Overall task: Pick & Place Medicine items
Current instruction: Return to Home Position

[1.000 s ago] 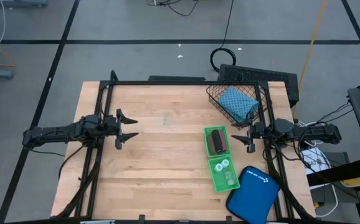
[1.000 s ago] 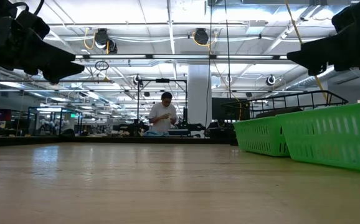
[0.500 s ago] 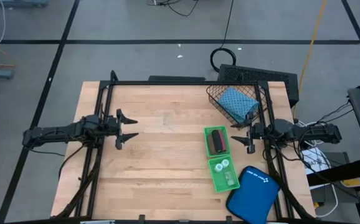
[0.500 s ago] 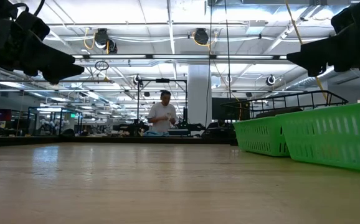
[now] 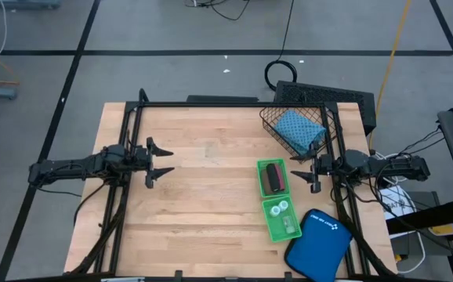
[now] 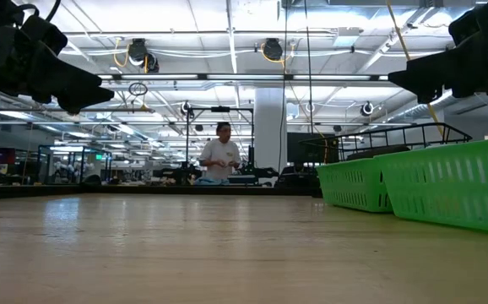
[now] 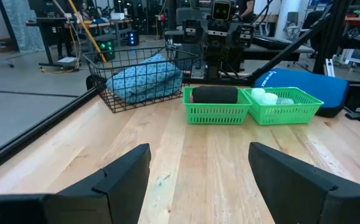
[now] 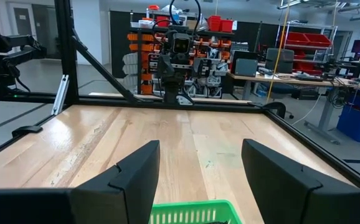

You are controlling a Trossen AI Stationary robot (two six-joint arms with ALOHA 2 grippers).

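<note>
The teal-blue textured pouch lies inside a black wire basket at the table's far right. A green tray holds a black roll in its far compartment and tiny white bottles in its near one. I can make out a pink roll beside the black one. My left gripper hovers open over the left middle of the table. My right gripper hovers open just right of the tray's far compartment.
A larger smooth blue case lies at the near right corner, beside the tray's near end. A black frame runs round the table. Bare wood spans the middle and left. A person stands far off in the room.
</note>
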